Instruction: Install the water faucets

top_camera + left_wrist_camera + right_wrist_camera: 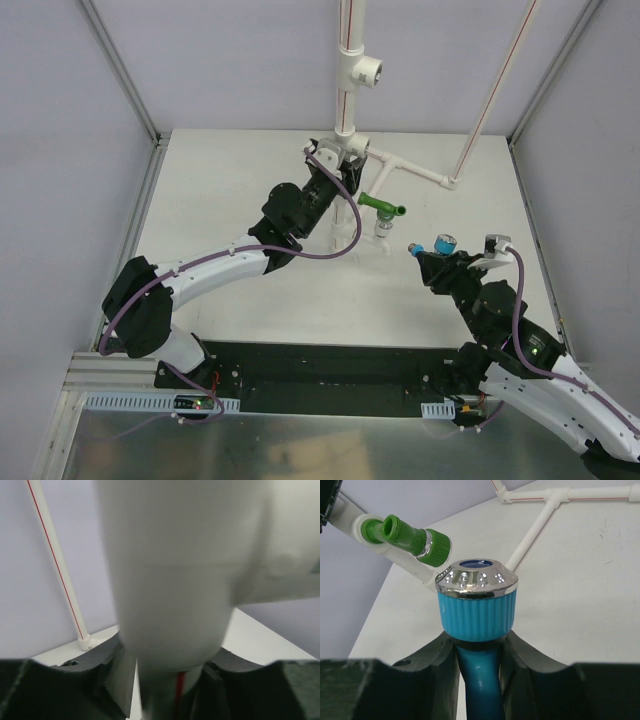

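- top external view: the left tool sits at the far middle of the surface, low on the upright white pipe with its red stripe.
- left wrist view: that pipe fills most of the frame, blurred. the dark fingers press against it from both sides, so the left tool is clenched on the white pipe.
- the green faucet is mounted on a short stub of the pipework, just to the right of the left tool and raised off the surface.
- in the right wrist view its round open mouth and a chrome ring behind it show at upper left.
- the right tool is grasping the blue faucet. its two fingers close on the blue stem just under the ribbed cap.
- the blue faucet's shiny silver top faces away from the fingers.
- the blue faucet is held off the surface, right of the green faucet and nearer the arm bases. it is near the green one but not touching it.
- a side branch of the pipework runs along the surface behind both faucets.
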